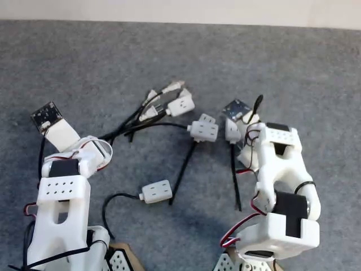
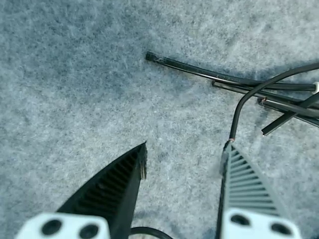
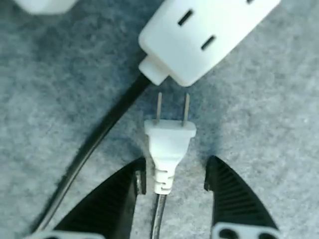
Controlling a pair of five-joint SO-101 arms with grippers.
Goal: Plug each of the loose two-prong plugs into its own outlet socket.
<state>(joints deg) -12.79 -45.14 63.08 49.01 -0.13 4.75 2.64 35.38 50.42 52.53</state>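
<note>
1. My right claw [image 3: 177, 167] stands part open, its two black ribbed fingers flanking one white plug [image 3: 168, 142], gripping nothing.
2. The plug's two flat metal prongs end just short of the socket [image 3: 209, 35], a smooth rounded white block.
3. Well apart from the socket, my left claw [image 2: 184, 148] gapes empty over fuzzy grey carpet [image 2: 75, 74], near thin black cords [image 2: 199, 72].

Grey carpet [image 1: 113, 62] thruout; pale strip [image 1: 180, 10] at far edge.
</note>
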